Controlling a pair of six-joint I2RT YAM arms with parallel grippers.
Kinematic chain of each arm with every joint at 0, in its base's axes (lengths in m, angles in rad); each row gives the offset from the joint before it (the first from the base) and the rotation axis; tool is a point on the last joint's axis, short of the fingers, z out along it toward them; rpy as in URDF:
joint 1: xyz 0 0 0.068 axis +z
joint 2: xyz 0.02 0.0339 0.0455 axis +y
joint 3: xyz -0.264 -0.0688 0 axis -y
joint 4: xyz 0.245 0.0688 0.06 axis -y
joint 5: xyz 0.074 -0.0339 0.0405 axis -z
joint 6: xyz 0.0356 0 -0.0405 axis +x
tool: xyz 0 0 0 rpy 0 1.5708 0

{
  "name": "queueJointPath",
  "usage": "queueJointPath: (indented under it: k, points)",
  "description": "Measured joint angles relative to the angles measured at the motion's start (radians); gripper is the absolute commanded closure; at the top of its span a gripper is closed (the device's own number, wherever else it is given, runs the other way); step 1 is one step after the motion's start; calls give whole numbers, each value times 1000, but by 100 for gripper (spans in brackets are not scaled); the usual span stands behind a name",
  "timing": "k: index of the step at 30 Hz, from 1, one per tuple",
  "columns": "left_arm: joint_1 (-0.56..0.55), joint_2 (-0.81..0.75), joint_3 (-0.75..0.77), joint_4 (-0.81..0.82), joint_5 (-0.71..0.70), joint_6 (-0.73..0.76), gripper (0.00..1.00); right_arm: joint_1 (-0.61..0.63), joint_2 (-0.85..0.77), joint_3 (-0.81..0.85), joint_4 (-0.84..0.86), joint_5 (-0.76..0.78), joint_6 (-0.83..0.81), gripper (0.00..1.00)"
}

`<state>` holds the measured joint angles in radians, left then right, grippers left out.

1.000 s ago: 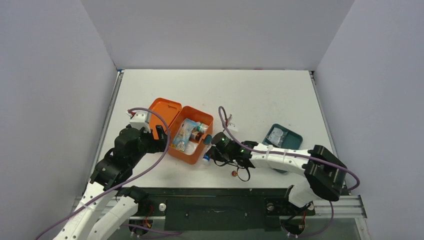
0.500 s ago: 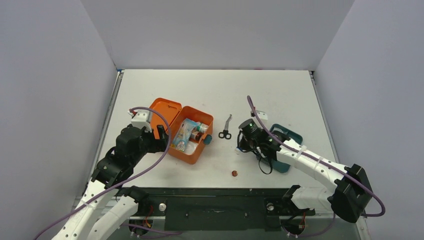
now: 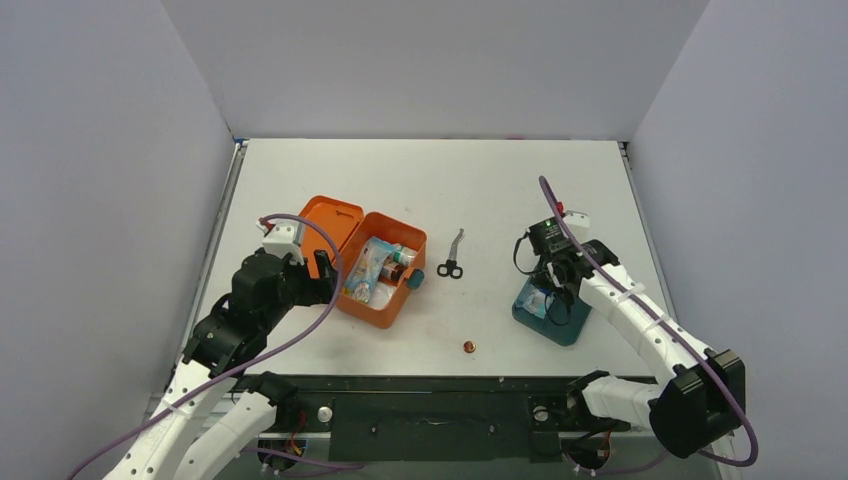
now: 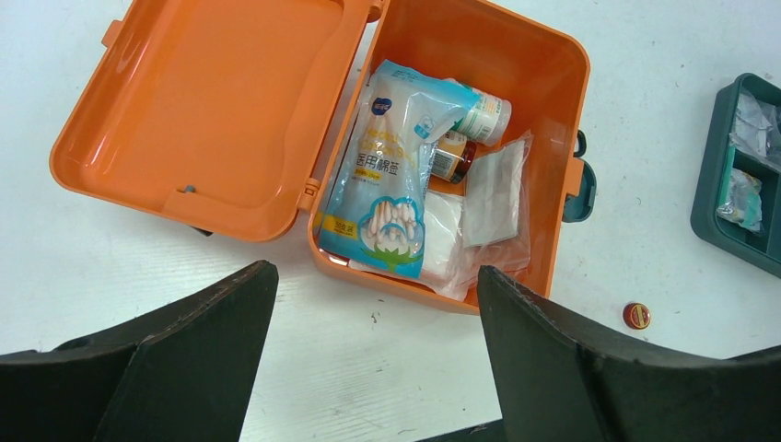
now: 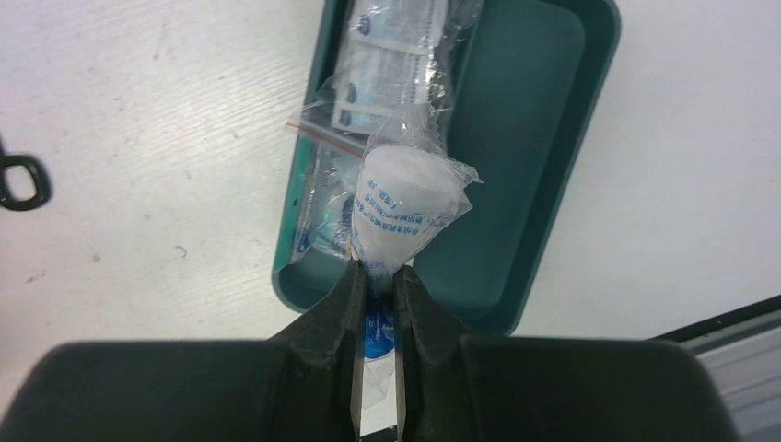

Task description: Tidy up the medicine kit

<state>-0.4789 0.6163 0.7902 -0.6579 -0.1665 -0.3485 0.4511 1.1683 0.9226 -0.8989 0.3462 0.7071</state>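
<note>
My right claw [image 5: 376, 276] pinches the clear-wrapped white packet [image 5: 405, 207] above the teal divided plastic tray [image 5: 543, 138]; best lower it into the bare compartment before releasing.

Pincer [image 5: 376, 278] pinching white wrapped packet [image 5: 405, 203] over teal tray [image 5: 543, 157] holding sachets [image 5: 387, 55].

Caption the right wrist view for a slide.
Right fingers pinch a clear-wrapped white packet over the teal tray.
</note>
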Motion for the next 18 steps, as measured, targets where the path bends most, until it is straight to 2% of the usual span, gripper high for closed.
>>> queueJointPath:
  k: [9,18]
  points:
    - [0,-15,0,2,18,5,22,-122,78,19,-58,35,-85,100]
    - [0,-27,0,5,37,11,22,-177,163,19,-64,59,-131,100]
